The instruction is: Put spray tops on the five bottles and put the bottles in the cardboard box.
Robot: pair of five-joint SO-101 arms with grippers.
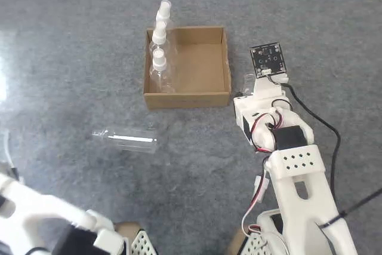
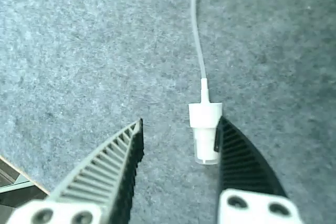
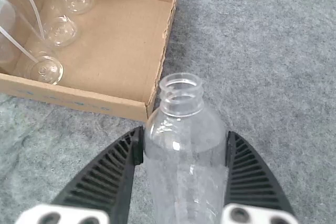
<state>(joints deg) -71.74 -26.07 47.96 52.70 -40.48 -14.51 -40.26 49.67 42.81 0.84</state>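
1. Clamped between the fingers (image 3: 113, 174) of my right gripper (image 3: 184, 135) is an open-necked bottle (image 3: 181, 129), just beside a corner of the cardboard box (image 3: 163, 40).
2. My left gripper (image 2: 179, 124) has its fingers spread wide over the grey mat (image 2: 79, 51); a spray top (image 2: 205, 129) with a long tube lies against one finger.
3. Three capped bottles (image 1: 160, 58) stand inside the box along one wall.
4. A fifth bottle (image 1: 128, 140) lies on its side on the mat, near the box.

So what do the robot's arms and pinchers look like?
The left arm and right arm are chunky white plastic. The right arm has a black motor block, red, white and black wires, a long black cable and rows of little round holes. The left gripper and right gripper each have two black, pointy, ridged fingers on white bases.
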